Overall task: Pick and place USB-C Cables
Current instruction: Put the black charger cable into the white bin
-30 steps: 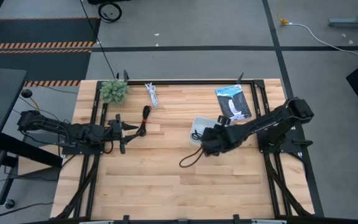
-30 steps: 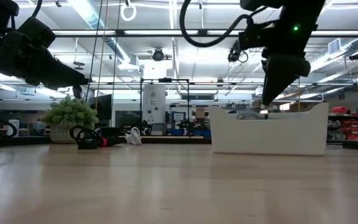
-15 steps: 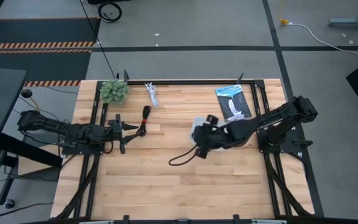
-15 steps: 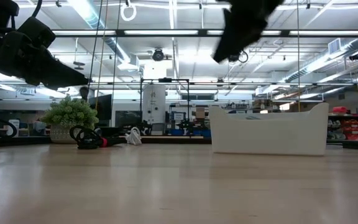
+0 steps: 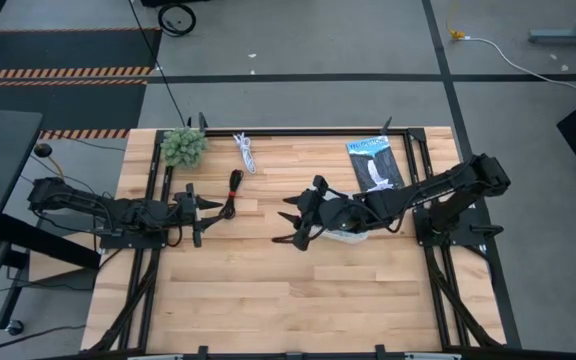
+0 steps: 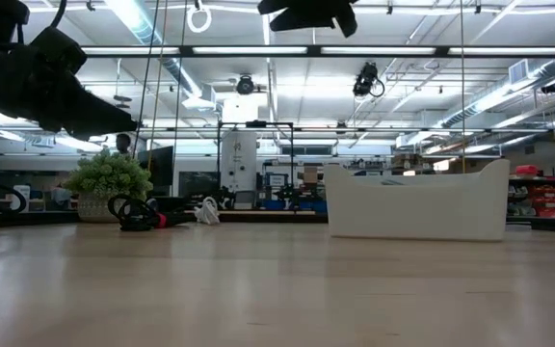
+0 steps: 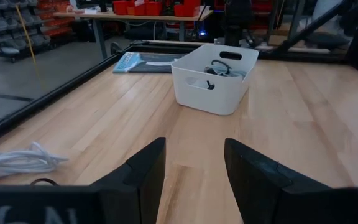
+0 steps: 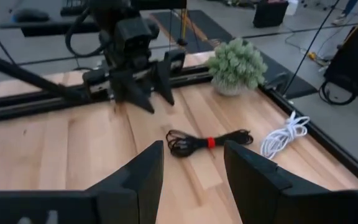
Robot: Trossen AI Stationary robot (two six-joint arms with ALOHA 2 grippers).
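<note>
The right claw [image 5: 290,226] hangs spread and empty mid-surface (left claw [image 5: 203,212] also spread). Lower squarely over the red-banded black cable [image 8: 208,141], pinching its bundled middle

The table [image 5: 268,290] is pale planked wood with a smooth, faintly shiny finish. The tray [image 7: 211,78] looks like matt white plastic. The fingers [image 8: 135,177] look matt black.

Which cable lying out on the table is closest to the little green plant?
The white cable. It lies near the table's far edge, right beside the green plant. The black cable with the red band lies farther off, in front of the left gripper.
</note>
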